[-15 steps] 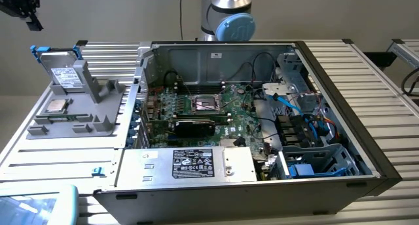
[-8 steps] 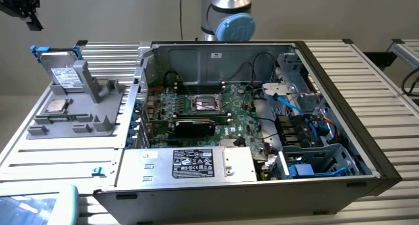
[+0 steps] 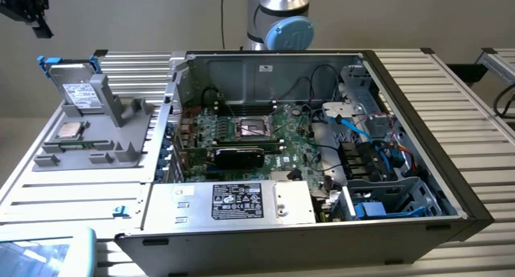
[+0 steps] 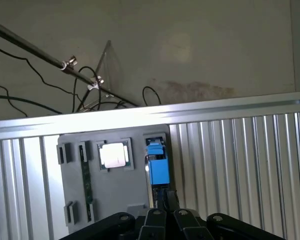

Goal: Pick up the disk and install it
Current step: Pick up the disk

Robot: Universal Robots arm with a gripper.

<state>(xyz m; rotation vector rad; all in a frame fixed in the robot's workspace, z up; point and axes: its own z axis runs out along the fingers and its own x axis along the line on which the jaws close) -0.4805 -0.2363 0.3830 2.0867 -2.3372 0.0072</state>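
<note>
Looking at the exterior view first, I see the disk (image 3: 78, 87) standing upright in a raised slot at the far end of the grey holder (image 3: 120, 150), its white label facing the camera and its blue frame showing at the upper corners. The holder sits on the ribbed metal table (image 3: 81, 192) at the exterior view's left, just beside the open computer case (image 3: 418, 168). A small square CPU chip (image 3: 69, 131) lies flat on the holder, nearer than the disk. Inside the case I can make out the green motherboard (image 3: 249, 129), and at the near edge a silver box with a black label (image 3: 241, 201). The arm's base (image 3: 278, 17) rises behind the far wall of the case. In the wrist view, the gripper (image 4: 165, 194) has its two black fingers clenched together with nothing between them. Just past the tips I see the disk (image 4: 158, 167) edge-on, blue frame uppermost, seated in its slot; I cannot tell whether the tips touch it. The chip sits beside it in the holder.
</note>
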